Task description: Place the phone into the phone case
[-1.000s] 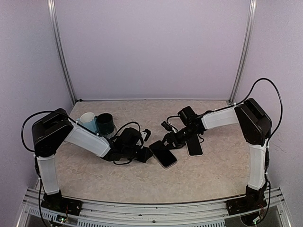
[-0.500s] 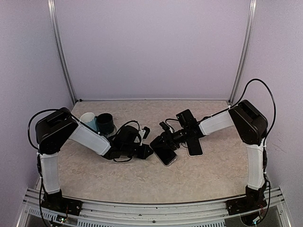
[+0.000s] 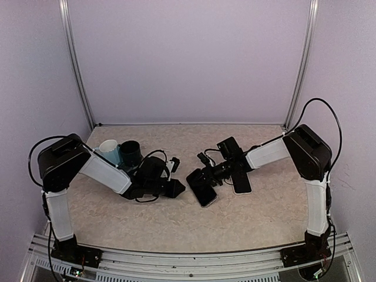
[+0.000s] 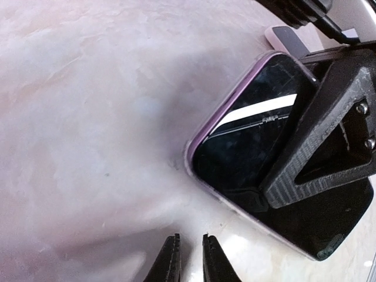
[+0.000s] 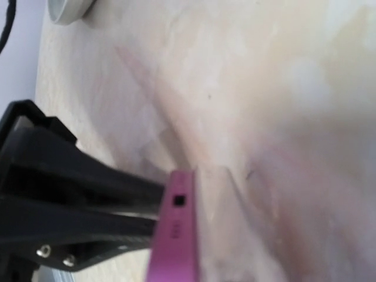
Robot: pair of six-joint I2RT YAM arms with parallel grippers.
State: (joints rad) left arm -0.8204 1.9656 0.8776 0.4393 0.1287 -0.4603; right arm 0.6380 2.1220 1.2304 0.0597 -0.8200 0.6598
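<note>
The phone case, pink-purple at the rim, is held tilted at mid-table. Its inside shows dark and glossy; I cannot tell whether that is the phone seated in it. A second dark slab with a pale rim lies just to its right, also at the top of the left wrist view. My right gripper is shut on the case's far edge, one finger lying across the dark face. The right wrist view shows the pink edge end-on. My left gripper sits just left of the case, barely open, holding nothing.
A white cup and a dark cup stand at the back left, behind the left arm; the white cup's rim shows in the right wrist view. Enclosure walls stand on three sides, with a metal rail along the near edge.
My right gripper moved left onto the case and closed on its edge; the case shifted slightly left. My left gripper drew back from the case and its fingers parted a little.
</note>
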